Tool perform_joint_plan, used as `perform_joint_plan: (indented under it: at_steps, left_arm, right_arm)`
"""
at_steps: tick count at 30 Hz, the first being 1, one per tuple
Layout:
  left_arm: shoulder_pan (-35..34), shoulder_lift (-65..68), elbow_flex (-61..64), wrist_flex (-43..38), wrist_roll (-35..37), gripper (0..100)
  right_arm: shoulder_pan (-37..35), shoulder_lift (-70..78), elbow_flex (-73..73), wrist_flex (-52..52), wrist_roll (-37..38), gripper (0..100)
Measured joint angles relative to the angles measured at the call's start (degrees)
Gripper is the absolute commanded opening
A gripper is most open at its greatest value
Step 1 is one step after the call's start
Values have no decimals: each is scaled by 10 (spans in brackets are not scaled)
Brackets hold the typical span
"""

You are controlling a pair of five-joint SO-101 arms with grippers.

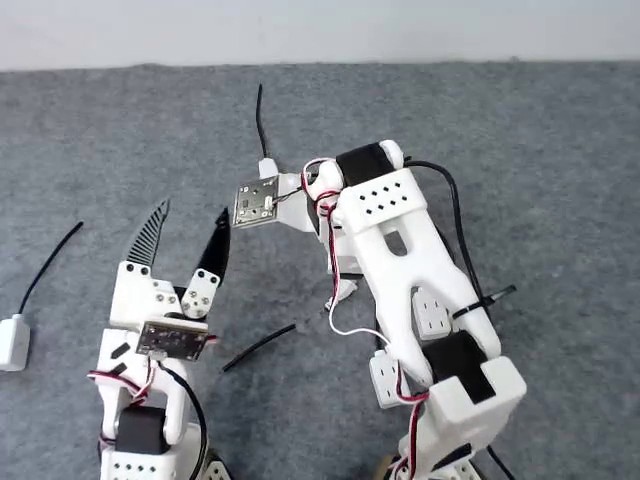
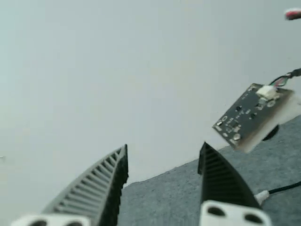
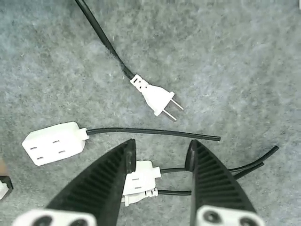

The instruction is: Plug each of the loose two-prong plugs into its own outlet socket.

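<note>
From where I stand, none of the plugging looks done. One white plug point(image 3: 157, 99) lies loose on the carpet point(image 3: 244, 56), its two prongs bare and pointing away from its black cord point(image 3: 101, 37). A white socket block point(image 3: 54, 143) lies near it but apart from it, and the slots I can see are empty. The right gripper point(image 3: 162, 147) hangs over the carpet with its fingers spread and nothing between them. A second plug point(image 3: 137, 181) lies on the carpet under that gap, not grasped, with thin black cords running off beside it. The left gripper point(image 1: 192, 222) sits well off to the side, raised, its fingers likewise parted and empty, pointing toward the wall point(image 2: 117, 70). Two more sockets point(image 1: 432, 312) lie beneath the right arm. A white block point(image 1: 12, 342) with its own cord rests at the far side, and I cannot tell what kind it is. I judge that every plug is not yet picked up, lined up or pushed home. The surface is grey short-pile carpet, and a plain pale wall rises behind it.
</note>
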Motion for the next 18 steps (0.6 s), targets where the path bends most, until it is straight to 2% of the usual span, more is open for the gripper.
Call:
perform_joint_plan:
  at_steps: [8, 13, 18]
  left_arm:
    - [-118, 0, 20, -16, -6, 235]
    - [-178, 0, 20, -34, 47, 235]
    - [-217, 0, 20, -38, 135, 235]
  right_arm:
    - [1, 25, 18, 0, 5, 184]
    - [-18, 69, 41, 6, 33, 184]
    - [-21, 124, 43, 6, 70, 185]
